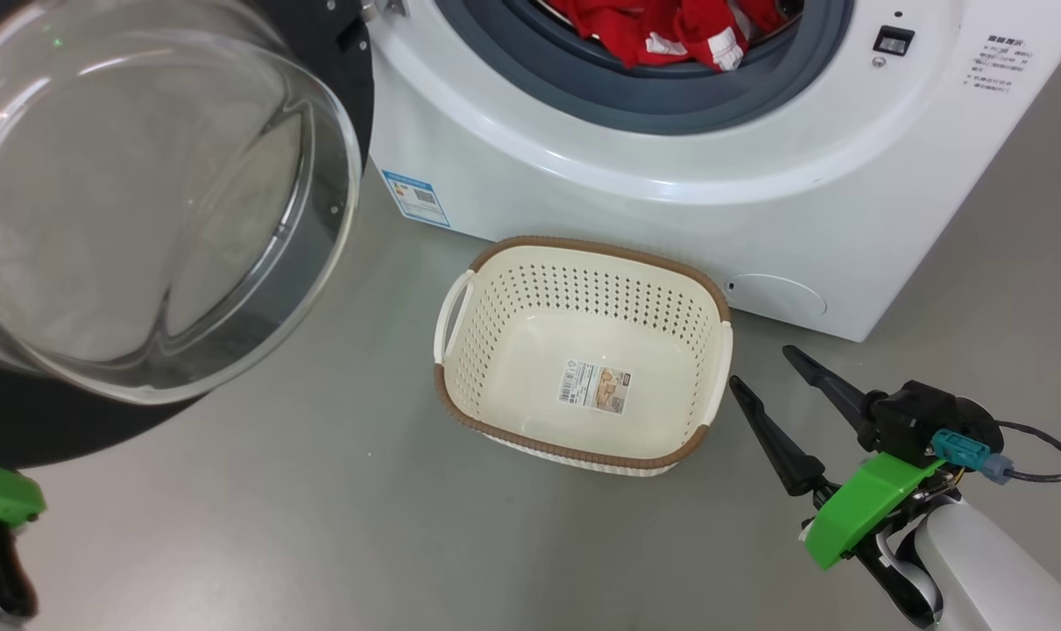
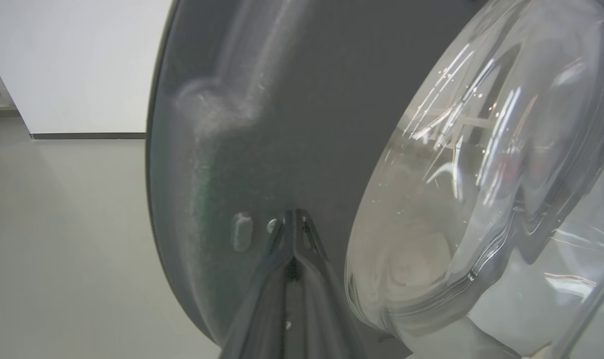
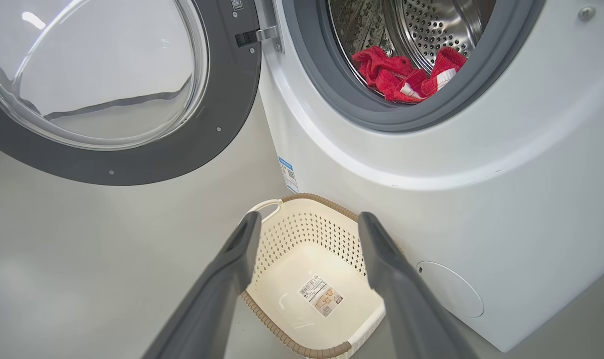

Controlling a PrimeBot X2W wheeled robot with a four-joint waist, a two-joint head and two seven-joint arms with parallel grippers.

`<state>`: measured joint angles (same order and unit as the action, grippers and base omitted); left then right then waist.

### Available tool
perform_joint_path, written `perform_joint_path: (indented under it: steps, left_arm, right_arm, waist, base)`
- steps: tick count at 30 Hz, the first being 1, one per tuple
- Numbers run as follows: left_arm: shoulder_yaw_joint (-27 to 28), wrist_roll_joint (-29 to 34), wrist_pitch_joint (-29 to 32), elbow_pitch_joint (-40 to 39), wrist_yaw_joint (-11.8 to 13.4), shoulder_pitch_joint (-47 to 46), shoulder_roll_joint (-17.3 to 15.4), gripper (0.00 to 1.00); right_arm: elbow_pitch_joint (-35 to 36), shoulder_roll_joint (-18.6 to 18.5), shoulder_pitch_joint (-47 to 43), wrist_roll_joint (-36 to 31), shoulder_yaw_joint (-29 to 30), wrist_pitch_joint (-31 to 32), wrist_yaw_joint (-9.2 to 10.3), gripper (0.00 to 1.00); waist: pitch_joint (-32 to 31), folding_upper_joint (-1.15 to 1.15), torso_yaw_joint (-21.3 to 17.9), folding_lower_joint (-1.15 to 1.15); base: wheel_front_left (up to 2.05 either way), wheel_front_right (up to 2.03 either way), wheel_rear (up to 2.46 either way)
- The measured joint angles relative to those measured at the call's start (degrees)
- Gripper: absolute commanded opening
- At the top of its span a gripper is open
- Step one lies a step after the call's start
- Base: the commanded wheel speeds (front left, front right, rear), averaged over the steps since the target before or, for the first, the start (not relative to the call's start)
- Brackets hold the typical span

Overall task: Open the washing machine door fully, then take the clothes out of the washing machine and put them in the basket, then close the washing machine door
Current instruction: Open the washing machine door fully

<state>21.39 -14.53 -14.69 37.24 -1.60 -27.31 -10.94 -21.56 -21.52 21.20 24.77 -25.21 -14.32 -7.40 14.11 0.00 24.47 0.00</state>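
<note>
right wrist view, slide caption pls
Open right gripper frames the basket; red clothes lie in the washing machine, door swung open.

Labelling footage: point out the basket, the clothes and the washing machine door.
the basket (image 1: 583, 285): head view, perforated back wall.
the clothes (image 3: 386, 75): right wrist view, red fabric folds.
the washing machine door (image 3: 224, 114): right wrist view, dark rim.

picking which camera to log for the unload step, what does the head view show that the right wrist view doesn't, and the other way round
Head view adds the black latch socket on the washing machine front and the printed notice beside it. Right wrist view adds the perforated steel drum and the door hinge. Both share the red clothes, the basket, the open washing machine door and the open right gripper.
</note>
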Motion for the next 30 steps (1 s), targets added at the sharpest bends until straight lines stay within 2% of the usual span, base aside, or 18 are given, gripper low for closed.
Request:
perform_joint_path:
  steps: [10,17,23,28,30]
  left_arm:
    - [3.4,2.0,0.0,7.0,-0.2,-5.6,-2.1,0.00]
    - [4.9,2.9,0.0,8.9,-0.4,-6.5,-2.6,0.00]
    - [6.4,3.0,0.0,9.1,-1.8,-6.5,-2.5,0.00]
    - [7.0,4.1,0.0,6.9,-3.2,-5.5,-0.8,0.00]
    - [6.9,5.0,0.0,5.1,-3.7,-4.3,0.0,0.19]
  right_arm:
    - [-0.2,-0.7,1.2,0.1,-0.4,0.0,0.00,1.00]
    - [-0.3,-0.9,1.5,0.1,-0.9,0.0,0.00,1.00]
    - [-0.5,-0.8,1.5,0.2,-0.9,0.0,0.00,1.00]
    - [-0.6,-0.5,1.4,0.2,-0.5,0.0,0.00,1.00]
    - [-0.6,-0.3,1.3,0.3,-0.3,0.0,0.00,1.00]
  waist:
    - [1.5,0.00,-0.8,0.00]
    - [1.1,0.00,-1.2,0.00]
    - [0.3,0.00,-1.2,0.00]
    - [-0.7,0.00,-0.9,0.00]
    - [-1.2,0.00,-0.9,0.00]
  base:
    - [0.00,0.00,0.00]
    - [0.00,0.00,0.00]
    - [0.00,0.00,0.00]
    - [0.00,0.00,0.00]
    - [0.00,0.00,0.00]
